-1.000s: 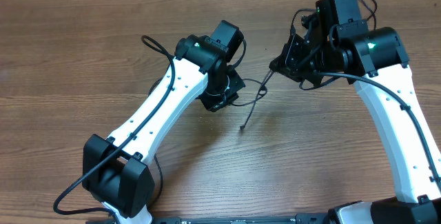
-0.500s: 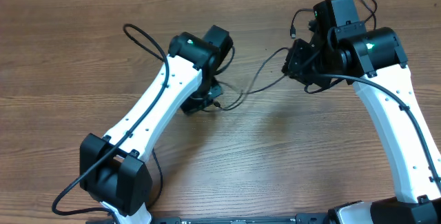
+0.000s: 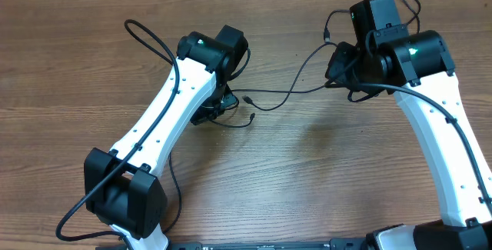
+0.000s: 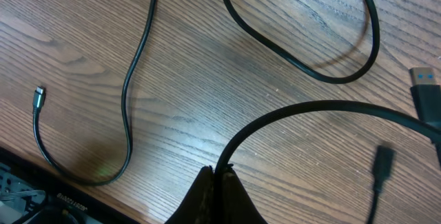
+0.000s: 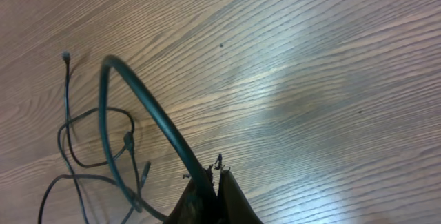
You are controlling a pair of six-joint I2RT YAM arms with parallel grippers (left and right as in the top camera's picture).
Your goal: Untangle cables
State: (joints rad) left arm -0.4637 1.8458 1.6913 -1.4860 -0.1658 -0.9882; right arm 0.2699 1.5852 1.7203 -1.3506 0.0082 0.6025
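Note:
Thin black cables (image 3: 286, 94) stretch across the wooden table between my two grippers. My left gripper (image 3: 217, 111) is shut on one cable (image 4: 303, 109), which arcs up and to the right from the fingertips (image 4: 207, 182). Another cable loop (image 4: 303, 69) lies beyond it. A thinner cord (image 4: 129, 93) with a small plug (image 4: 39, 93) runs at the left. A USB plug (image 4: 427, 89) shows at the right edge. My right gripper (image 3: 337, 69) is shut on a cable (image 5: 138, 96) that curves up and left. A loose tangle (image 5: 103, 155) lies at the lower left of the right wrist view.
The thick arm cable (image 3: 150, 38) of the left arm loops out over the table at the upper left. The near table edge with a dark base (image 4: 27, 189) shows at the lower left of the left wrist view.
My left gripper has pulled left and away from the right one, drawing the cables out from a hanging bunch into a long strand between the grippers. The right gripper shifted slightly right.

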